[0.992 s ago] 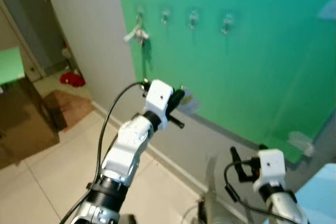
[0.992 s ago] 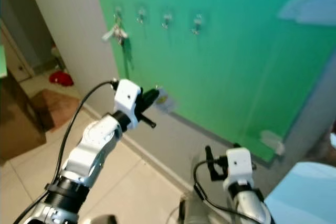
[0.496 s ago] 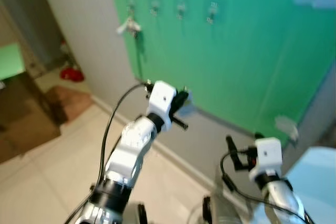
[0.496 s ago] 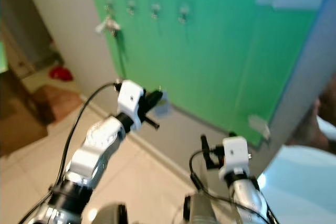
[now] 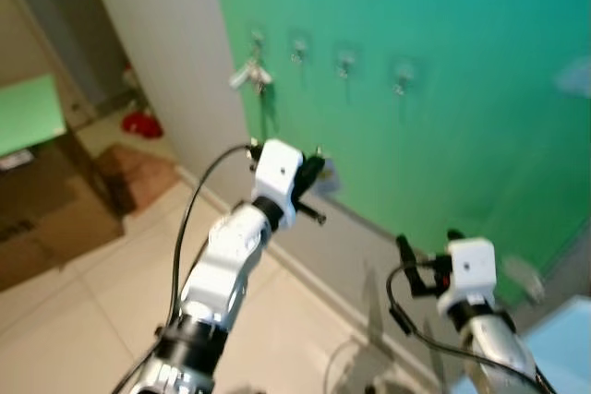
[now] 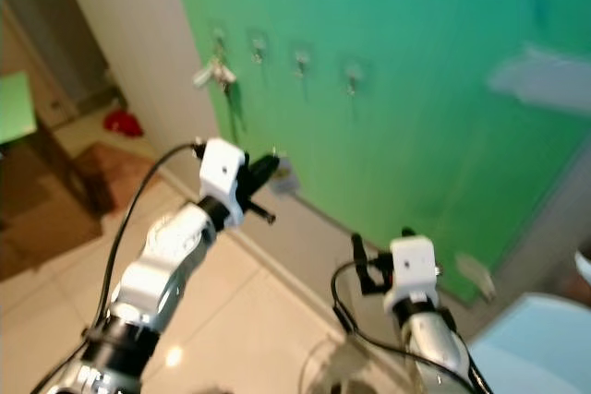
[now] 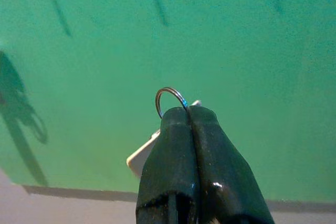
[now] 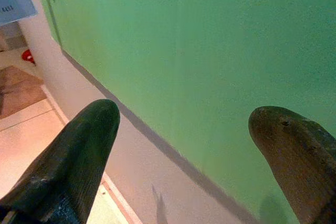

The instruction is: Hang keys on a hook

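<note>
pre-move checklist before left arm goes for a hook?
1. Left gripper shut on the key ring: ok, ring pokes out past the tips.
2. Tag hanging free below the ring: ok.
3. Free hook available: ok, the leftmost hook already holds keys; the next hook looks bare.
4. Ring level with the hooks: not ok, the gripper sits well below the row.
5. Ring opening lined up with a hook: cannot tell, views are blurred.
6. Right gripper out of the way: ok, open, low by the green wall.
</note>
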